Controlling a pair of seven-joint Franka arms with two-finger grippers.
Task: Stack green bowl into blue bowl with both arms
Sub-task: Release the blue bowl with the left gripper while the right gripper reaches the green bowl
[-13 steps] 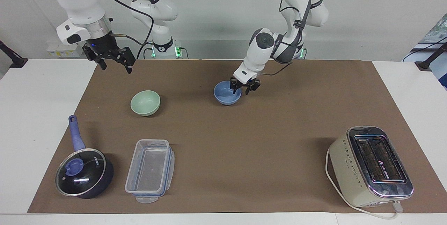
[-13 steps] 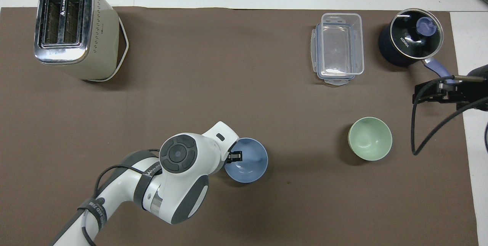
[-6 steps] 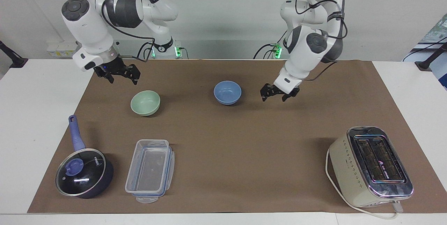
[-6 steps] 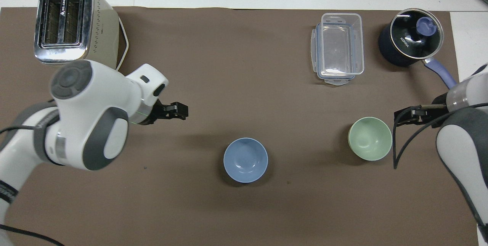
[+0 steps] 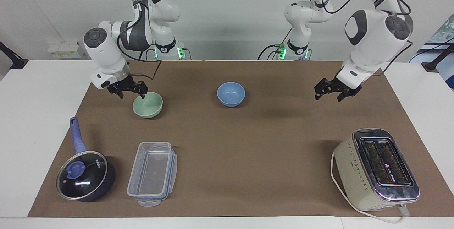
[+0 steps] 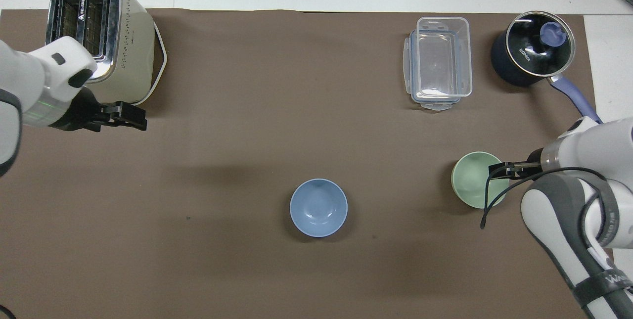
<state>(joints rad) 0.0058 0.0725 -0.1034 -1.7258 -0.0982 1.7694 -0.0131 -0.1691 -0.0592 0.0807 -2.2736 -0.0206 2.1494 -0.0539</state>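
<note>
Facing view first: right gripper at the green bowl's rim, left gripper waiting clear

Facing view. My right gripper (image 5: 129,90) is low over the counter (image 5: 248,143), at the rim of the green bowl (image 5: 147,105) on the side nearer the robots and toward the right arm's end. My fingers (image 5: 142,93) stand apart, one tip at or just over the rim; whether it touches I cannot tell. The bowl lies just below and forward of these fingers, so I judge the coming move to be a short drop to pinch its wall. Round, it has no long axis; any point on the rim would serve. The blue bowl (image 5: 231,94) sits upright on the brown mat, well apart from the green one, toward the middle. My left gripper (image 5: 333,92) waits in the air over bare mat toward the left arm's end, fingers apart, holding nothing. My right arm is plainly the nearer to the green bowl. Both bowls are smooth, matte, plain and equal in size, with thin rims.

Overhead view. My right gripper (image 6: 500,170) overlaps the green bowl (image 6: 472,180) at its edge toward the right arm's end. The blue bowl (image 6: 318,207) stands open and empty. My left gripper (image 6: 129,115) hangs beside a cream toaster (image 6: 118,62). A clear plastic container (image 6: 439,62) and a lidded dark saucepan (image 6: 531,54) lie farther from the robots than the green bowl.
</note>
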